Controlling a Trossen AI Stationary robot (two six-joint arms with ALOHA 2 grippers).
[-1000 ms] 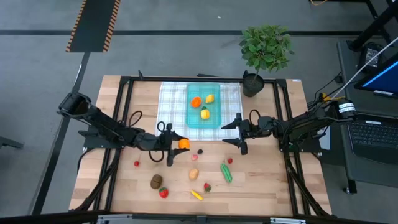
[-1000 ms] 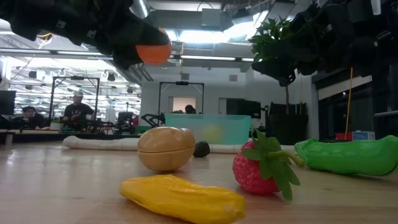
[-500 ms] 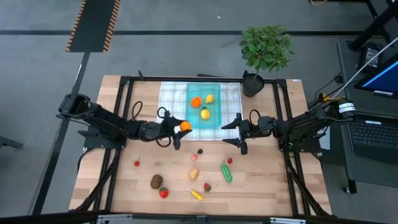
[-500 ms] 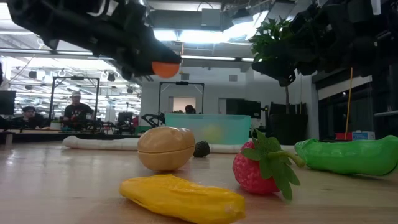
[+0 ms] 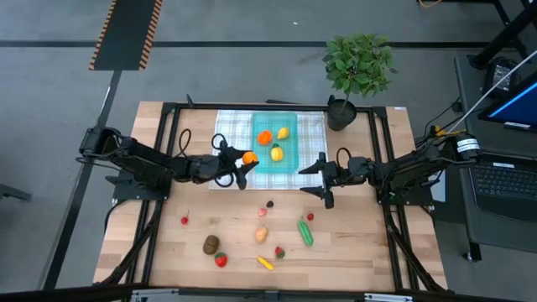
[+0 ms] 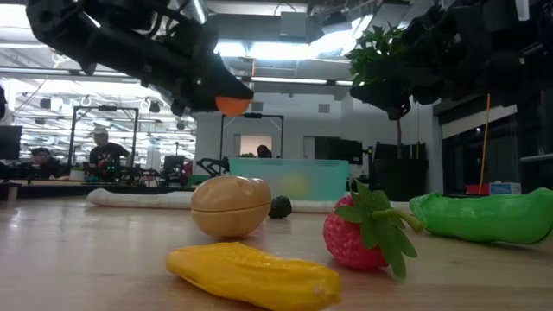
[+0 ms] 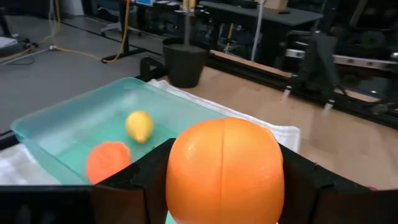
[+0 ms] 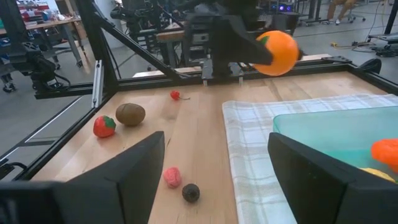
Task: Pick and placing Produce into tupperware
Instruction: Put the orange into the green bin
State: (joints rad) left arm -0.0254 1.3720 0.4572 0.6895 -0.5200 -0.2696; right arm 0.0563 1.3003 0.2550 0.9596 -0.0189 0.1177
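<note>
Left tool point(image 5: 245, 159) clamps a round, glossy orange point(image 5: 249, 157) above the checked cloth point(image 5: 228, 134), beside the teal container point(image 5: 289, 164). Right tool point(image 5: 321, 178) open, empty, near the container's opposite side.

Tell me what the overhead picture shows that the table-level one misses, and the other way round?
Only the overhead view shows the checked cloth and the three pieces already lying in the tupperware. Only the table-level view shows the room behind, with people at desks. Both show the left end effector holding an orange up off the table, plus the strawberry and green cucumber on the wood.
</note>
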